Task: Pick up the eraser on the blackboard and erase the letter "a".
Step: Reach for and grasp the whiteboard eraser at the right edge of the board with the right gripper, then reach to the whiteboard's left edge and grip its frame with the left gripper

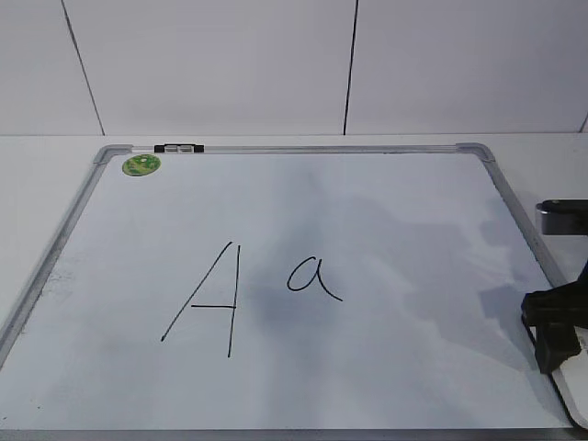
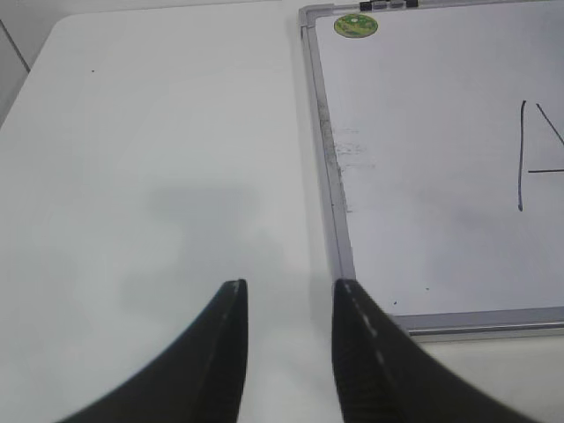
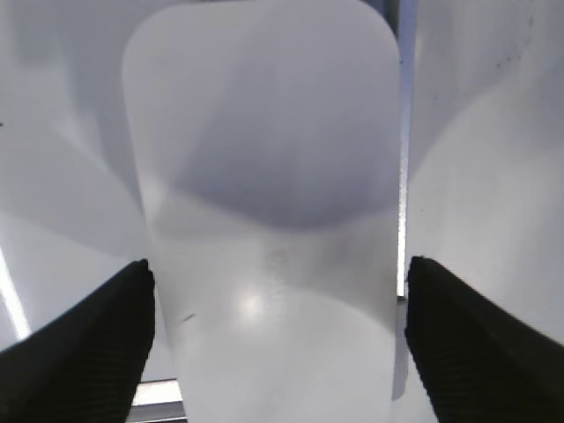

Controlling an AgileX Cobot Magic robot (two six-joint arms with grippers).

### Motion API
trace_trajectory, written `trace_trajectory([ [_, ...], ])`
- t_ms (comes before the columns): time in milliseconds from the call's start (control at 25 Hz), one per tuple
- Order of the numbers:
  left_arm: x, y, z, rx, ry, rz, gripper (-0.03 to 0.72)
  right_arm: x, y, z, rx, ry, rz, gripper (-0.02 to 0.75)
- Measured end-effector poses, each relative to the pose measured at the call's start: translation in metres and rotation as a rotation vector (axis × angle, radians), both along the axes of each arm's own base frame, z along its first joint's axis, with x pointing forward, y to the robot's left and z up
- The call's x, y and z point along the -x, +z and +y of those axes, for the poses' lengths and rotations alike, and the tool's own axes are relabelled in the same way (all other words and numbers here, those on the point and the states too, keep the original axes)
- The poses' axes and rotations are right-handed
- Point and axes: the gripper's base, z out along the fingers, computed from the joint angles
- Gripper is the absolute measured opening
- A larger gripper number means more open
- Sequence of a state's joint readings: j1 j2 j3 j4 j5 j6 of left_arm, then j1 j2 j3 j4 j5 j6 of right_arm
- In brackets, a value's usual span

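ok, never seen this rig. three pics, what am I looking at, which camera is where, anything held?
It is a two-armed robot at a white table. The exterior view looks down at a slant on the blackboard, really a white dry-erase board, with a capital A, the letter "a" and a green sticker.

The other two cameras sit on the wrists, looking out between the fingers. The left gripper hangs over bare table beside the board's left frame, jaws apart, holding nothing. The right gripper is wide open astride the eraser, not yet gripping it. In the exterior view that arm shows only as dark parts at the right edge.
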State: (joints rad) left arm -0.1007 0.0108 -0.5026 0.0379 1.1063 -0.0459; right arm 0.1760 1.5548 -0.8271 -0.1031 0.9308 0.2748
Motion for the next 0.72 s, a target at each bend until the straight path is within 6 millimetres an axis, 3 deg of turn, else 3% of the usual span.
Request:
trace_trajectory([
  [720, 0.0000, 0.0000, 0.0000, 0.000, 0.000, 0.000, 0.245, -0.0039, -0.0062, 0.0008, -0.001, 0.001, -0.004, 0.669],
])
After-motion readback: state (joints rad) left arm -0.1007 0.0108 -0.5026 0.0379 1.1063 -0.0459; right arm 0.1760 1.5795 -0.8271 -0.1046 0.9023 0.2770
